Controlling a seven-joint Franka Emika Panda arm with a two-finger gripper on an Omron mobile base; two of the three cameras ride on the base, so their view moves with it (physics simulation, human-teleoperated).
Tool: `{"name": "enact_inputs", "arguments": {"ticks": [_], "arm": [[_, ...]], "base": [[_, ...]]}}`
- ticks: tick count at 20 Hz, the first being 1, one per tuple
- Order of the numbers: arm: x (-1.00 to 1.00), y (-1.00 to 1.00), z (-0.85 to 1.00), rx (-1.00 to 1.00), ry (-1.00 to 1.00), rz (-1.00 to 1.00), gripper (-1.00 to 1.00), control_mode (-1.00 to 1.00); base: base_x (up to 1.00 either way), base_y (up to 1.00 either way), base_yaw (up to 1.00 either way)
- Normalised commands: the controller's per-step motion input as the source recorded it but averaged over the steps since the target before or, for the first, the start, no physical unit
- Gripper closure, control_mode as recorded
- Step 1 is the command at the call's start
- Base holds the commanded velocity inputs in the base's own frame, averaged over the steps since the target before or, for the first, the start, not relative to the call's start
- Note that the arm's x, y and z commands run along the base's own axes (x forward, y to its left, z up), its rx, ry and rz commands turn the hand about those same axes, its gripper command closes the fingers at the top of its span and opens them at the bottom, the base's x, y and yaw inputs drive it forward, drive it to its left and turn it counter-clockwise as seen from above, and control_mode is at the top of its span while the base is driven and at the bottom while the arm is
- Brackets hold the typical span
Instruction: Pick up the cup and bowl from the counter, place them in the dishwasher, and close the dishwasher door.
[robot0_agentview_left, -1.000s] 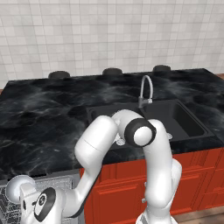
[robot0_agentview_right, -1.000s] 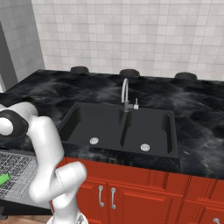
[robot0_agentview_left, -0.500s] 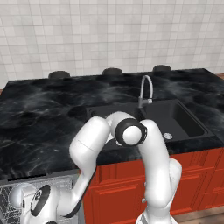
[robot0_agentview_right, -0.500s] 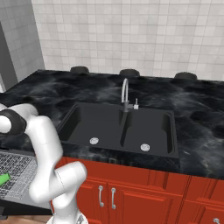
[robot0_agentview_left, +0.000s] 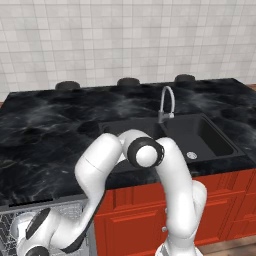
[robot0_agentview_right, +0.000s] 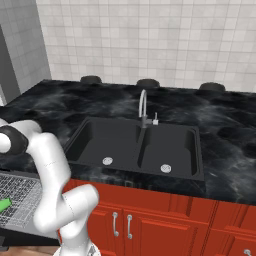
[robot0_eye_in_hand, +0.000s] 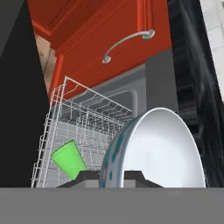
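Gripping the bowl (robot0_eye_in_hand: 155, 148) by its rim, the gripper (robot0_eye_in_hand: 111, 176) has its fingers pinched tight on it just above the dishwasher's grey wire rack (robot0_eye_in_hand: 85, 127). Seen from the hand camera, the bowl stands tilted on edge, its white hollow facing outward and its patterned underside turned toward the rack. The cup (robot0_eye_in_hand: 69, 159) lies on its side inside the rack, beside the bowl; its green also shows in the rack in the right base view (robot0_agentview_right: 4, 204). Above the rack runs the black counter (robot0_agentview_left: 50, 125).
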Motion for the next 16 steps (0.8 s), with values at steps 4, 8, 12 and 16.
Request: {"name": "enact_inputs", "arguments": {"ticks": [4, 8, 12, 16], "arm": [[0.06, 0.0, -0.16, -0.1, 0.06, -0.03, 1.0, -1.0], [0.05, -0.02, -0.17, 0.0, 0.1, -0.05, 1.0, -1.0], [0.06, -0.03, -0.34, -0.03, 0.07, -0.02, 1.0, -1.0], [0.15, -0.07, -0.67, -0.14, 0.05, 0.0, 1.0, -1.0]], "base": [[0.0, 0.0, 0.0], [0.0, 0.0, 0.0], [0.0, 0.0, 0.0], [0.0, 0.0, 0.0]]}}
